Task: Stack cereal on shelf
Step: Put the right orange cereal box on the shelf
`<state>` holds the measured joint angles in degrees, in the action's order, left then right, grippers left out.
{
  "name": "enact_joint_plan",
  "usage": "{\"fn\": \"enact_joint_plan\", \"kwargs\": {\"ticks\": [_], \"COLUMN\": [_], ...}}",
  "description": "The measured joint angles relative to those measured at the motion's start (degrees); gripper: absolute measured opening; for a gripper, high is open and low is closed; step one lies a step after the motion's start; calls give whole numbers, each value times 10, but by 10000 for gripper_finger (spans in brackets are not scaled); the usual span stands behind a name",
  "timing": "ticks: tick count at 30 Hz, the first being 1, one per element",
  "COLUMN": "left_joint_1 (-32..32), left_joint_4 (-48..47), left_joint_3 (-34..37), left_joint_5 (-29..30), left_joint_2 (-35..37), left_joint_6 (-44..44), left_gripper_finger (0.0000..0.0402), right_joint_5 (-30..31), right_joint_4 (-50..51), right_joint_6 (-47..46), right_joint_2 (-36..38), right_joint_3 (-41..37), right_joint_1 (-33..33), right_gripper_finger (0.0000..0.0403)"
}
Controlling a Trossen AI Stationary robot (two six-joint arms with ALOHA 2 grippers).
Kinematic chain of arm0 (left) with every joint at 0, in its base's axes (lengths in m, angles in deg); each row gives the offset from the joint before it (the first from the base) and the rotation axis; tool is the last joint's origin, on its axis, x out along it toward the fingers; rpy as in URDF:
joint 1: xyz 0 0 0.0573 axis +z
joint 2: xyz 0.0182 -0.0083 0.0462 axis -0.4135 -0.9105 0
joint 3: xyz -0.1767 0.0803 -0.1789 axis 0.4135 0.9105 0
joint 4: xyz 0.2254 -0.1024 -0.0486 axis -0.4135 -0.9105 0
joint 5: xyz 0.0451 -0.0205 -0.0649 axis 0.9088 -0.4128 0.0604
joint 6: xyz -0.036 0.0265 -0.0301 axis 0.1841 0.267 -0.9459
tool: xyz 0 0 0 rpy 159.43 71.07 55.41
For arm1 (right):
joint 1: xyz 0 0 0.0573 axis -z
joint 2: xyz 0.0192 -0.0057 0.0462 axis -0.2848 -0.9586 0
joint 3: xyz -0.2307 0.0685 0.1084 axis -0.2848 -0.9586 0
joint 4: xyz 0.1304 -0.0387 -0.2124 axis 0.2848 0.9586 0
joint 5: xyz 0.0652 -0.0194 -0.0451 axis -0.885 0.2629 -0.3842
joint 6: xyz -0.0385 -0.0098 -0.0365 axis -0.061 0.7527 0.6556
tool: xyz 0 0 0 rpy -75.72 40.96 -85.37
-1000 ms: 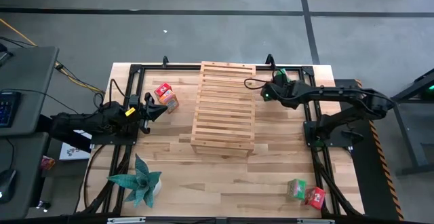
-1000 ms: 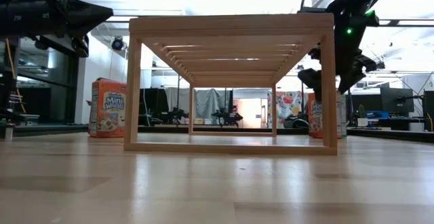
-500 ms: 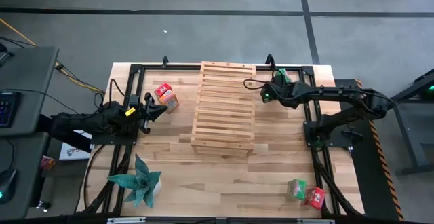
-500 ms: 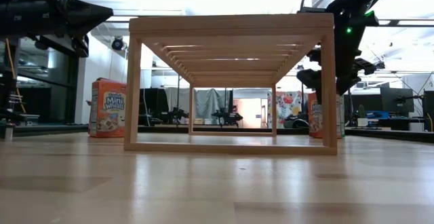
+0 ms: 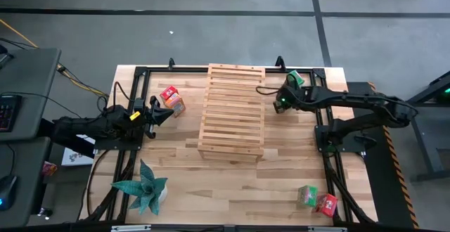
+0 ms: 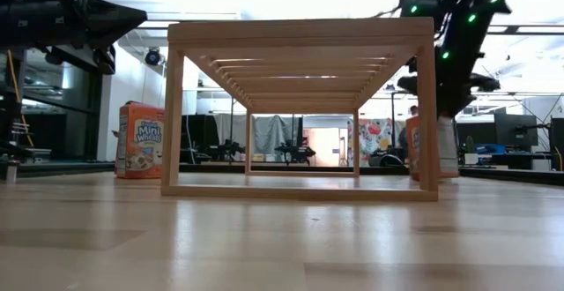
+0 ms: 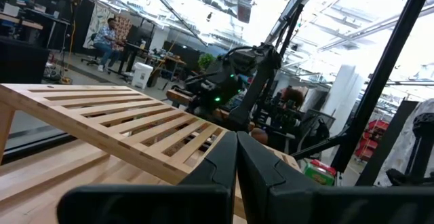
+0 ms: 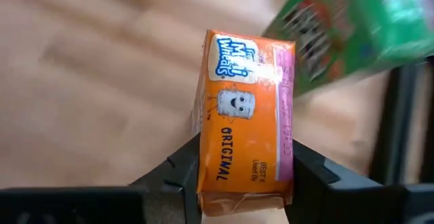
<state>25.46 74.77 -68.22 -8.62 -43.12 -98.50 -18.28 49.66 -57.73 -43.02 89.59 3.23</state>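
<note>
The shelf, a light slatted wooden rack, stands mid-table. Right of its far end my right gripper is shut on an orange cereal box, with a green cereal box just beyond it. In the low view this orange box shows behind the shelf's right post. My left gripper hangs shut and empty left of the shelf, near a red box and another orange box standing on the table. My right gripper pinches the orange box between its two fingers, one on each long side of the narrow printed panel, near that panel's end. The fingers slant down from the table's right. Whether the box's bottom is clear of the table I cannot tell.
A teal spiky plant stands at the near left. A green box and a red box sit at the near right corner. Black frame rails run along the table's left and right sides.
My right gripper has shut on the orange box and shifted a little toward the table's near edge, taking the box away from the green box, which now shows more fully in the high view.
</note>
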Motion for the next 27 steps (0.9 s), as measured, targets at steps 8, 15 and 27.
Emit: {"fn": "enact_joint_plan", "kwargs": {"ticks": [8,15,27], "left_joint_1": [0,0,0], "left_joint_4": [0,0,0], "left_joint_3": [0,0,0], "left_joint_5": [0,0,0], "left_joint_2": [0,0,0], "left_joint_6": [0,0,0], "left_gripper_finger": [3,3,3], "right_joint_5": [-160,-112,98], "right_joint_4": [118,151,78], "right_joint_6": [14,10,96], "right_joint_2": [114,181,73], "right_joint_3": [6,98,312], "right_joint_1": [-60,-142,-189], "right_gripper_finger": [139,139,140]}}
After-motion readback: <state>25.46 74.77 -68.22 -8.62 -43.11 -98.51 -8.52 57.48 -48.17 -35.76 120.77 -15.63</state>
